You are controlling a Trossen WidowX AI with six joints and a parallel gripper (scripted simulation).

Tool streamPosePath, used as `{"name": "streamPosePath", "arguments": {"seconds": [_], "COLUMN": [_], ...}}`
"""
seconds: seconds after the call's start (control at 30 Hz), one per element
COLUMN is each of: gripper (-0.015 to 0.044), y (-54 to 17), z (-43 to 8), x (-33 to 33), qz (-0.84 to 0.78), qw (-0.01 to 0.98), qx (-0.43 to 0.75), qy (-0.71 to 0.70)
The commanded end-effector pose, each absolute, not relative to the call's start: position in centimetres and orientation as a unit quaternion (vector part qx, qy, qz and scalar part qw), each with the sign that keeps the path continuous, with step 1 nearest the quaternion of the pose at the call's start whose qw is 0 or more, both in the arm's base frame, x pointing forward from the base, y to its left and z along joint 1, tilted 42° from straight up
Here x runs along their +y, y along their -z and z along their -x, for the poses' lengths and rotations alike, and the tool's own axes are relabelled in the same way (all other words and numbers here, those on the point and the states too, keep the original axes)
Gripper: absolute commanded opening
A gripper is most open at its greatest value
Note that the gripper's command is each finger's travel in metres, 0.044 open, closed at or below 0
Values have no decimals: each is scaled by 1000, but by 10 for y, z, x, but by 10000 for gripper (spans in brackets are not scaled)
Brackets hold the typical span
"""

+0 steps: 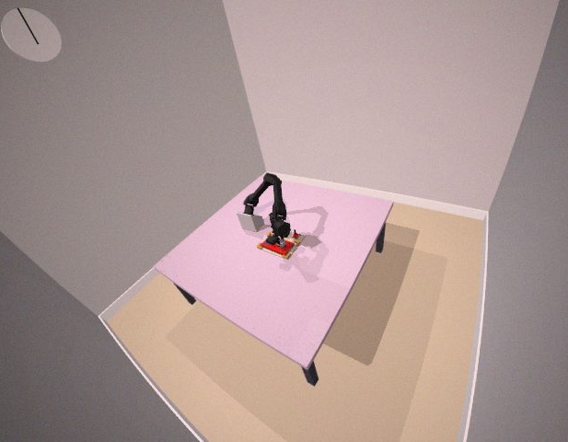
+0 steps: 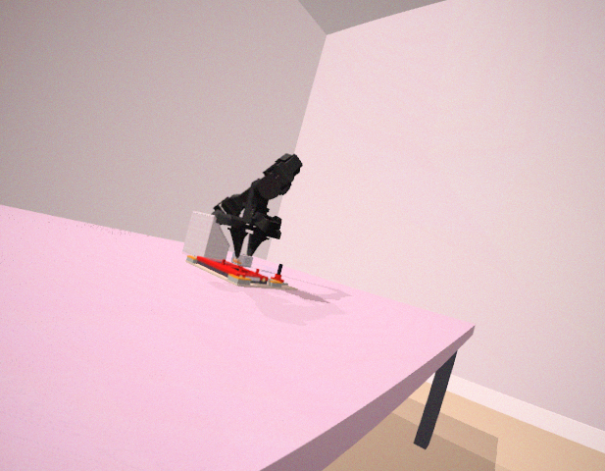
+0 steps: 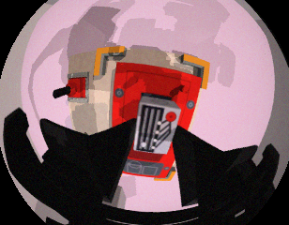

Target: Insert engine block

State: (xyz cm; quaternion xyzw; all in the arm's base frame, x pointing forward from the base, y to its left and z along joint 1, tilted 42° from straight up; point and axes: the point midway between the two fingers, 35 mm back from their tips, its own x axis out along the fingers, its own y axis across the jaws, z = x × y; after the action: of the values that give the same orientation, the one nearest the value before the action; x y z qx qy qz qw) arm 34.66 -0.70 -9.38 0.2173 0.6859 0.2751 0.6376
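Table, pink-topped (image 1: 255,295) (image 2: 140,354) (image 3: 248,103): supporting the whole assembly.

Arm, black, six-joint (image 1: 278,194) (image 2: 279,177): arching over and reaching down. An excess of downward push risks shoving the work beneath it.

Gripper, black (image 1: 277,240) (image 2: 243,257) (image 3: 155,128): clasping the engine block by its sides, both fingers pointing down. On later release, one finger could be catching the block or the bodywork and dragging it upward.

Car body, red (image 1: 286,250) (image 2: 211,265) (image 3: 154,80): lying under the gripper, its opening largely hidden. The rib is not showing clearly, so slot-side orientation is remaining unconfirmed.

Engine block, grey, with striped top and red disc (image 1: 282,244) (image 2: 246,261) (image 3: 156,127): sitting between the fingers, over the car body, apparently standing proud of it; contact is not showing. In the wrist view it is appearing slightly askew to the body. Such a twist, if real, could be jamming a corner on the opening's edge; letting go early could be leaving it tilted or half-seated.
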Motion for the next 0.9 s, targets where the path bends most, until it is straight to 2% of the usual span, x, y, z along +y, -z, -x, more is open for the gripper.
{"name": "streamPosePath", "arguments": {"seconds": [0.0,0.87], "gripper": [160,160], "y": [95,96], "z": [-346,-346], "x": [-6,-5], "qz": [-219,-219], "qw": [637,637], "qx": [687,687], "qy": [-274,-274]}}
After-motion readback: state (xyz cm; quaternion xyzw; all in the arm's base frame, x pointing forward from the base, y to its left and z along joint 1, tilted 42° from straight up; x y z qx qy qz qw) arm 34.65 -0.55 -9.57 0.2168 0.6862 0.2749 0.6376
